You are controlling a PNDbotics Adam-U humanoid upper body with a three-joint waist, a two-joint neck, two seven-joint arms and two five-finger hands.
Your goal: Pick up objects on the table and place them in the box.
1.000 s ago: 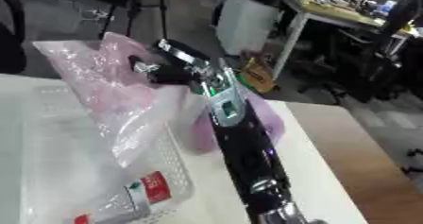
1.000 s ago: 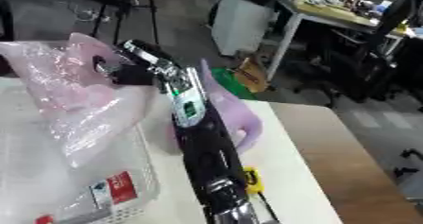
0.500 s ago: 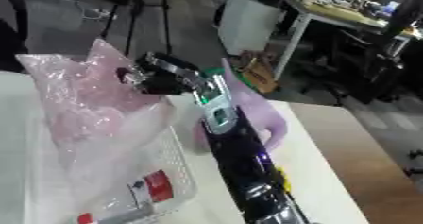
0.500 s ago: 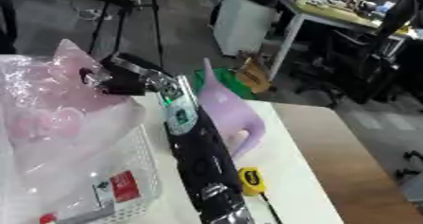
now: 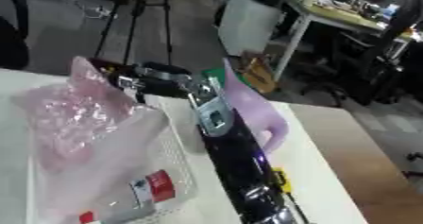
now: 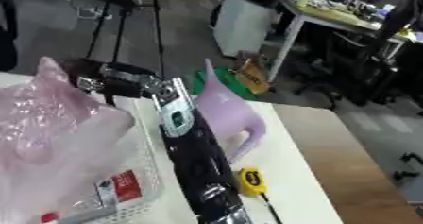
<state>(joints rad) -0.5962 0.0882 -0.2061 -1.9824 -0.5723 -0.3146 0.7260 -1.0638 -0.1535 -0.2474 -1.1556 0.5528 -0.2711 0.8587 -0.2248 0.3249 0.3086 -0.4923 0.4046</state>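
Observation:
My right arm (image 5: 235, 157) reaches up from the bottom edge and across the white mesh box (image 5: 180, 164). Its hand (image 5: 136, 80) is at the top right corner of a crinkled pink plastic bag (image 5: 74, 116), with the fingers curled on the bag's upper edge. The bag lies across the left part of the box and bulges over its rim. A bottle with a red label (image 5: 147, 192) lies inside the box near the front. The left hand shows in neither view.
A lilac jug (image 6: 227, 112) stands on the white table just right of my arm. A small yellow tape measure (image 6: 252, 180) lies further forward on the table (image 6: 289, 194). Beyond the table's far edge are floor, desks and chairs.
My right hand has carried the pink bag left and lower, so the bag now rests over the box. The camera has not shifted.

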